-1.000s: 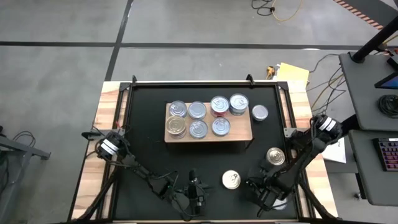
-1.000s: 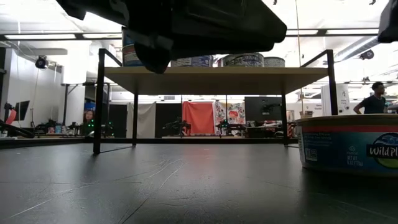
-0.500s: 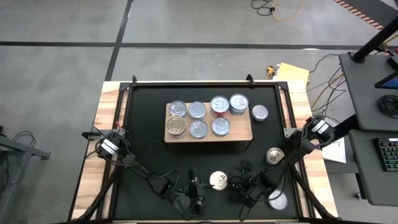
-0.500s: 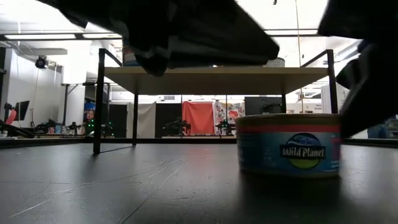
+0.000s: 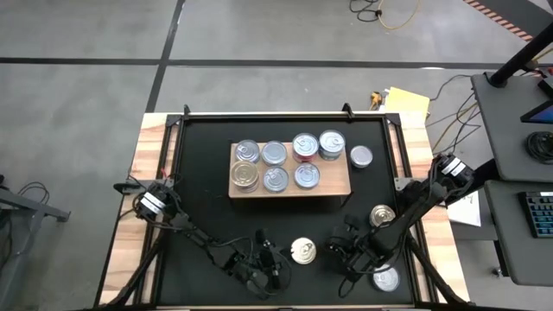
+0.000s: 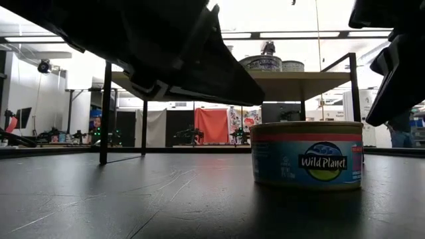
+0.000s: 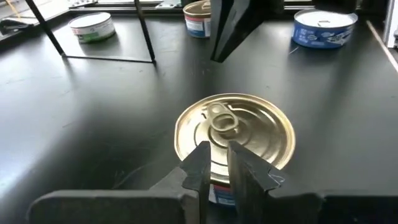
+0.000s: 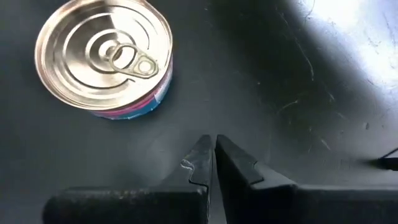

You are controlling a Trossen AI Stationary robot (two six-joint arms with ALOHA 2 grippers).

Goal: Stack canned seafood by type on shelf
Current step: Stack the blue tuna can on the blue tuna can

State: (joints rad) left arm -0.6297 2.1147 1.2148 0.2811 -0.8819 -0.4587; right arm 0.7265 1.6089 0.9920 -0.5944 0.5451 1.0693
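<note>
Overhead looks straight down; low cam level; both share can.

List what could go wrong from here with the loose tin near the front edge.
Both grippers are shut, so neither is set to grasp the gold-lidded tin: the left gripper hangs close beside it and could knock it. The right gripper sits just off the tin's other side; the arms might crowd each other.

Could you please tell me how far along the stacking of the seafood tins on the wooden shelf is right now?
Seven round metal tins already sit on the light-wood shelf. Nothing is held: the left gripper and right gripper both hover shut beside the gold-lidded tin on the black mat. Left to do: that tin, the silver tin beside the shelf, and two more near the right arm.
</note>
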